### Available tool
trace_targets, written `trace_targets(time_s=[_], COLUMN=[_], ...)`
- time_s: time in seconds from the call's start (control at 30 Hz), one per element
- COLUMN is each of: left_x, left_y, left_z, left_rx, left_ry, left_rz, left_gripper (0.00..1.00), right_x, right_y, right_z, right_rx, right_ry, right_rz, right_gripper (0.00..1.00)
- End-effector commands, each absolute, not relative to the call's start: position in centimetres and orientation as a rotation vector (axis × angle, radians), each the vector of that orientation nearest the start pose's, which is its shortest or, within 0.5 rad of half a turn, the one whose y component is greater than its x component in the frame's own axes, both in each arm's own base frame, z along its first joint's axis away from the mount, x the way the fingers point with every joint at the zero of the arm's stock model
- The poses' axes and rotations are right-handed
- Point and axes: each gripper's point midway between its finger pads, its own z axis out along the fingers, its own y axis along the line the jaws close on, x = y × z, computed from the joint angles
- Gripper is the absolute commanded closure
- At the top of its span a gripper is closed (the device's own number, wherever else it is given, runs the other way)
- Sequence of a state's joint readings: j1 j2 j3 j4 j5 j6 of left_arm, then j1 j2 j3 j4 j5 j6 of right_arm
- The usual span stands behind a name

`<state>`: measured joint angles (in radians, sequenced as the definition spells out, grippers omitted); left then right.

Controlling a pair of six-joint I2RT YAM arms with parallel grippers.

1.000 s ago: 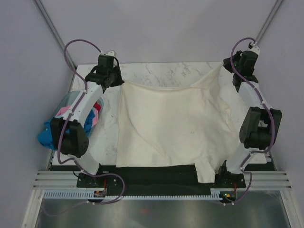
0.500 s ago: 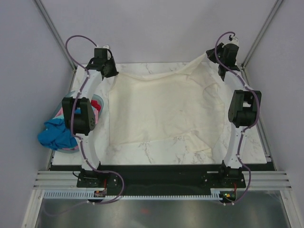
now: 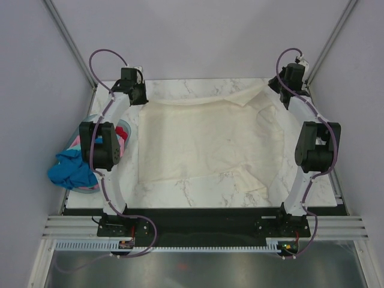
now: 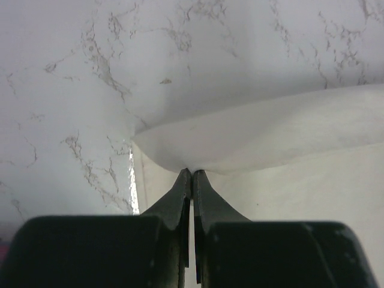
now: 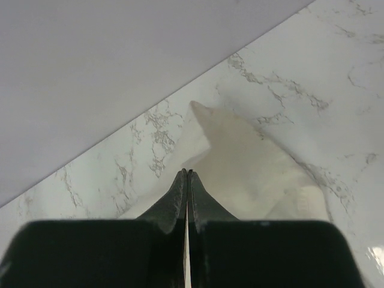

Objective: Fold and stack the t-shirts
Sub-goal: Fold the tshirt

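A: Claws, quick?

B: Left claw [image 3: 135, 96], upper left of the overhead frame, has its jaws pressed together and pinches the far edge of the cream shirt [image 3: 204, 141]. The wrist view shows the cloth fold right at the tips. Right claw [image 3: 279, 84], upper right, is also fully closed and looks pinched on the other far corner.

A: Shirt where?

B: Spread over the middle of the tabletop [image 3: 198, 195], far edge strung between the two claws. The near edge is rumpled, with a flap toward lower right. No fold made yet. Blue shirt [image 3: 69, 171] spills out of the basket [image 3: 84, 127] at the left edge.

A: Risks?

B: The grips are thin, just a sliver of cloth in each pinch. A tug could slip one corner out and the shirt would slump crooked. An uneven pull between the arms would skew it or lock in the wrinkles near upper right. The lower-right flap could get trapped under the fold. Both claws sit near the far tabletop edge, so pulling further might drag cloth off it. The left arm runs just beside the basket and could snag the blue shirt.
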<state>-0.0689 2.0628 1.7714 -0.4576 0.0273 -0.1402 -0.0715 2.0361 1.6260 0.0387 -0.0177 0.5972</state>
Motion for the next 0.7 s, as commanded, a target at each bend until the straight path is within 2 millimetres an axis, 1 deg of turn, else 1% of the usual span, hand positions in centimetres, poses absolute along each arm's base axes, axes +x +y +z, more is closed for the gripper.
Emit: trace_targets(time_s=[0.0, 0.1, 0.13, 0.17, 0.23, 0.27, 0.3, 0.33, 0.37, 0.43, 0.47, 0.5, 0.6, 0.63, 0.67], left_x=[54.0, 52.8, 52.1, 51.8, 51.2, 50.7, 50.6, 50.2, 49.9, 49.5, 49.1, 49.0, 48.1, 47.8, 47.5], left_y=[-3.2, -2.4, -2.1, -2.1, -2.2, -2.0, -1.8, -1.6, -1.5, -1.5, -1.7, -1.7, -1.7, -1.8, -1.9], left_z=[16.1, 14.8, 14.0, 13.7, 13.2, 12.3, 12.3, 12.0, 11.5, 11.9, 11.7, 12.3, 12.3, 11.9, 11.6], left_rx=[0.024, 0.010, 0.003, -0.003, -0.014, -0.018, -0.025, -0.030, -0.028, -0.033, -0.037, -0.040, -0.043, -0.044, -0.041], left_ry=[2.265, 2.301, 2.323, 2.331, 2.346, 2.366, 2.366, 2.377, 2.388, 2.388, 2.395, 2.382, 2.390, 2.402, 2.411], left_rz=[-0.026, 0.029, 0.042, 0.042, 0.039, 0.048, 0.060, 0.075, 0.079, 0.077, 0.071, 0.068, 0.074, 0.074, 0.072], left_gripper=[0.98, 0.98, 0.98, 0.98, 0.98, 0.98, 0.98, 0.98, 0.98, 0.98, 0.98, 0.98, 0.98, 0.98, 0.98], right_x=[57.6, 55.5, 54.5, 54.0, 52.6, 52.0, 51.4, 50.9, 50.0, 49.5, 49.2, 49.1, 48.8, 48.3, 48.1], right_y=[-3.2, -3.0, -3.1, -3.0, -3.2, -3.2, -3.1, -3.2, -3.3, -3.6, -3.8, -3.8, -2.8, -2.6, -2.5], right_z=[21.0, 20.2, 20.2, 20.1, 19.1, 19.2, 18.7, 18.4, 17.8, 17.7, 17.5, 17.3, 15.9, 14.7, 14.2], right_rx=[0.663, 0.680, 0.684, 0.682, 0.697, 0.693, 0.695, 0.691, 0.691, 0.677, 0.678, 0.678, 0.667, 0.673, 0.675], right_ry=[1.852, 1.893, 1.901, 1.910, 1.953, 1.962, 1.984, 1.993, 2.006, 2.005, 2.007, 2.012, 2.041, 2.066, 2.072], right_rz=[0.280, 0.282, 0.281, 0.278, 0.255, 0.245, 0.239, 0.232, 0.214, 0.189, 0.179, 0.177, 0.232, 0.239, 0.242], right_gripper=[1.00, 1.00, 1.00, 1.00, 1.00, 1.00, 1.00, 1.00, 1.00, 0.99, 0.99, 0.99, 1.00, 0.99, 1.00])
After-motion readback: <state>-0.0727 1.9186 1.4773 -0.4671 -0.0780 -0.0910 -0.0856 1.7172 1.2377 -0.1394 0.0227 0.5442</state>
